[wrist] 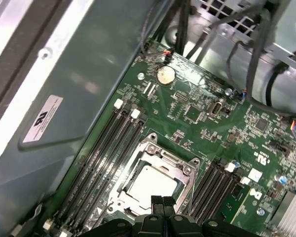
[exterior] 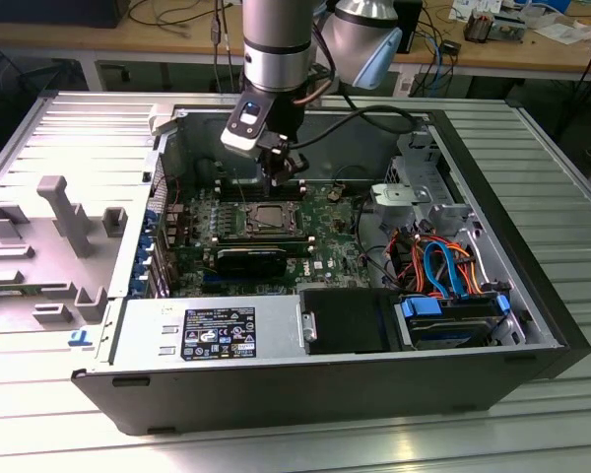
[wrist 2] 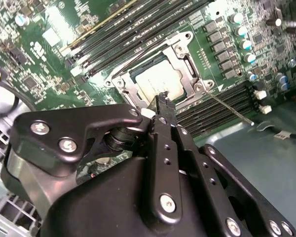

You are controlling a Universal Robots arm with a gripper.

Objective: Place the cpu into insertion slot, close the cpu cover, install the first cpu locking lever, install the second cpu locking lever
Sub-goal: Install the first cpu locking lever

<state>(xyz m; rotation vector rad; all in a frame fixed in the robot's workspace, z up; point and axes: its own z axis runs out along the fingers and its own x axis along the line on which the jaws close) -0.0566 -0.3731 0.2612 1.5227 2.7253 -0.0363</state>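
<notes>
The cpu [wrist: 150,183] lies flat in the insertion slot [exterior: 266,219], its pale silvery top facing up. It shows in both wrist views, in the second one through the window of the frame [wrist 2: 160,81]. The cpu cover [wrist: 170,161] is down over it, its silvery frame lying round the chip. A thin locking lever [wrist 2: 230,108] stands out from the socket's corner, across the memory slots. My gripper [wrist: 163,201] hangs just above the socket's edge with its black fingers pressed together and nothing between them. In the exterior view the gripper [exterior: 281,179] is over the board's far side.
Long memory slots [wrist: 101,153] flank the socket on both sides. A black drive box [exterior: 345,320] and coloured cables [exterior: 441,268] fill the case's near right. The metal case wall [wrist: 64,74] rises close behind the board. A grey fixture [exterior: 64,212] stands at the exterior view's left.
</notes>
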